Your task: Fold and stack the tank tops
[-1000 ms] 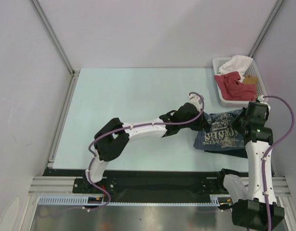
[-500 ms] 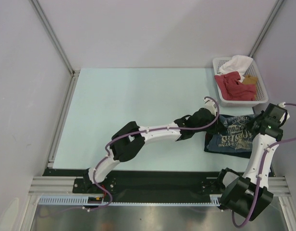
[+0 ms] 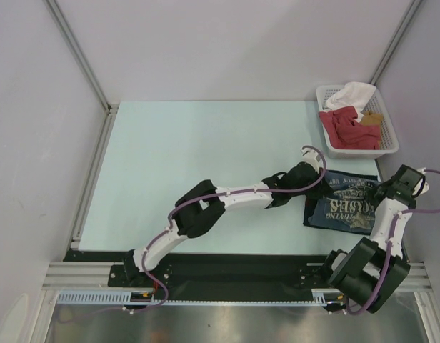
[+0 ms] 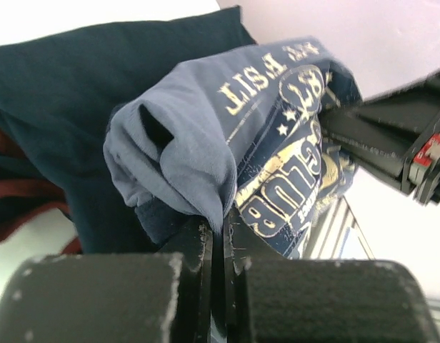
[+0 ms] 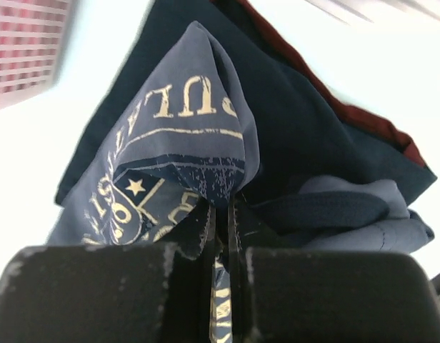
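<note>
Printed tank top (image 3: 345,207) lies bunched on the navy tank top (image 5: 313,136) at the near right corner of the bench (image 3: 191,157). Left hand (image 4: 218,232) is pinching a fold on one side of it and right hand (image 5: 221,214) is pinching the other side. To fold well, I'd judge both hands should lift evenly, pull the cloth taut, then lay it flat and square without dragging the navy one.
</note>
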You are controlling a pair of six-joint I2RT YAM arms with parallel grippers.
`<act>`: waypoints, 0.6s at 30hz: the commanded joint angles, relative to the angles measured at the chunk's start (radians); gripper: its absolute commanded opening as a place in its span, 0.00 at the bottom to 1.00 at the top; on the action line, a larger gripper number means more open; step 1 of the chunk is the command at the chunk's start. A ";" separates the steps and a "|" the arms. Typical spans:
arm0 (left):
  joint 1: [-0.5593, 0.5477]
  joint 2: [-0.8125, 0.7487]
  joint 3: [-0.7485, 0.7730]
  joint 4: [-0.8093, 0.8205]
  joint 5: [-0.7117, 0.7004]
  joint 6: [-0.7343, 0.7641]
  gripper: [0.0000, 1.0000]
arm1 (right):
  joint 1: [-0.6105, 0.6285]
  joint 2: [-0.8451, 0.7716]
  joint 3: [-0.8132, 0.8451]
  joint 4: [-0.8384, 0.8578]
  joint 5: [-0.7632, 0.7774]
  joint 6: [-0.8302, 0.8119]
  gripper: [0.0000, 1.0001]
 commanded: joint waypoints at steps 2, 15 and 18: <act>0.029 0.045 0.065 0.020 -0.020 -0.006 0.02 | -0.038 0.044 -0.064 0.181 0.013 0.074 0.00; 0.066 0.132 0.139 0.068 -0.068 0.019 0.10 | -0.058 0.076 -0.133 0.413 0.019 0.106 0.02; 0.075 0.160 0.175 0.050 -0.048 0.002 0.16 | -0.061 0.074 -0.147 0.451 0.019 0.122 0.04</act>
